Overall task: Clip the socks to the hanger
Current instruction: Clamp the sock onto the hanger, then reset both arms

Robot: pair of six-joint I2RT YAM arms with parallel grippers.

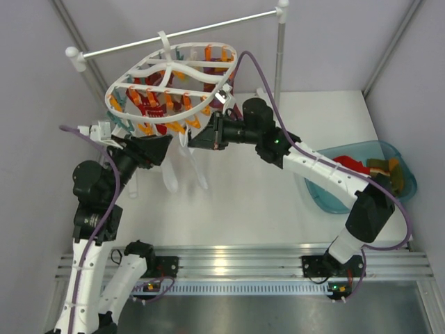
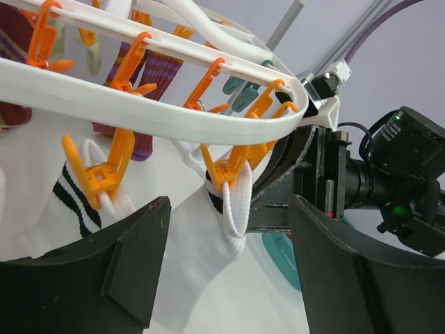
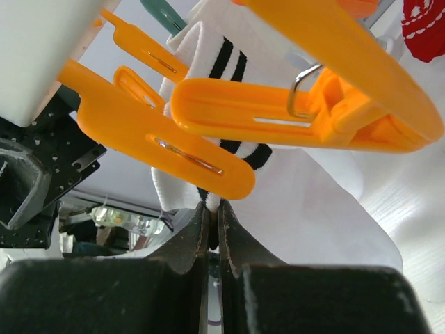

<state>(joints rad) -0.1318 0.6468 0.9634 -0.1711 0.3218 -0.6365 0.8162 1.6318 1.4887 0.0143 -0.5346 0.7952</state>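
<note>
Between right fingers (image 3: 186, 242), striped sock (image 3: 327, 202) edge pinched.

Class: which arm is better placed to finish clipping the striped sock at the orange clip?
Probably right: the right end effector is shut on the sock just under the orange clip; the left end effector is open, holding nothing.

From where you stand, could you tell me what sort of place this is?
Probably a robotics test booth: plain walls, arms bolted to an aluminium rail, a sock hanger on a stand.
</note>
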